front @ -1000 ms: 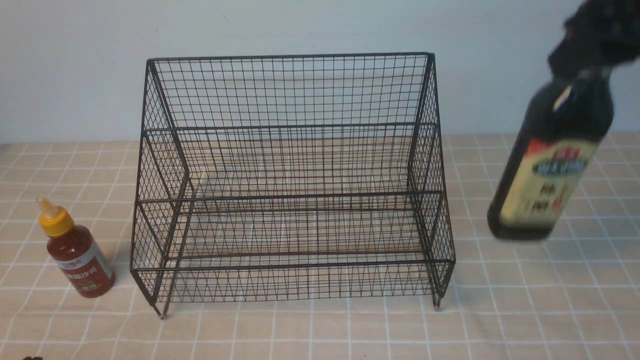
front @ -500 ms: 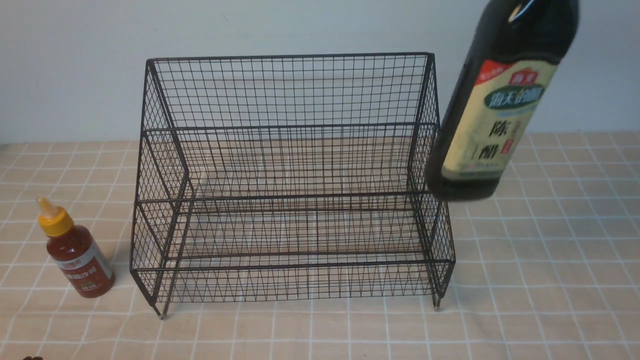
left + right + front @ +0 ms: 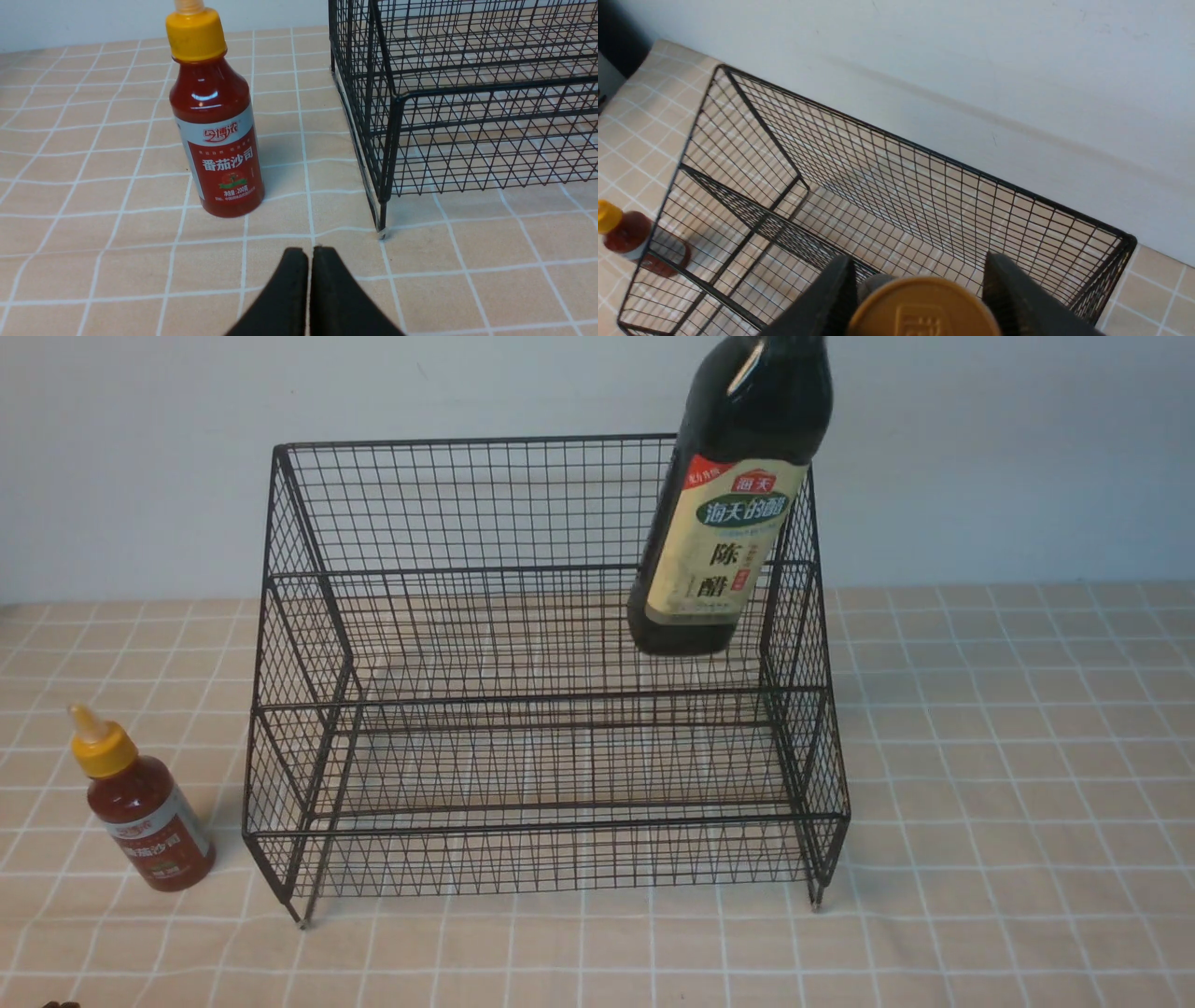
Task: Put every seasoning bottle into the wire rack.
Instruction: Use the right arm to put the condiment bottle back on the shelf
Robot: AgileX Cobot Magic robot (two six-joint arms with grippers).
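The dark vinegar bottle (image 3: 719, 551) with the cream-green label hangs in the air, slightly tilted, over the right end of the black wire rack (image 3: 523, 504). Its top is cut off by the front view's upper edge. In the right wrist view its gold cap (image 3: 924, 308) sits between the two fingers of my right gripper (image 3: 919, 261), which is shut on the bottle above the rack (image 3: 924, 186). The small red sauce bottle (image 3: 145, 812) with the yellow nozzle cap stands upright on the table left of the rack. My left gripper (image 3: 308, 252) is shut and empty, low over the table, short of that sauce bottle (image 3: 219, 140) and the rack's front left foot (image 3: 382, 231).
A beige checked tablecloth (image 3: 1008, 821) covers the table. A pale wall (image 3: 980, 476) rises right behind the rack. Both tiers of the rack hold nothing.
The vinegar bottle has travelled left and upward, from beside the rack's right side to above its right end. The sauce bottle, the rack and the left gripper have stayed put.
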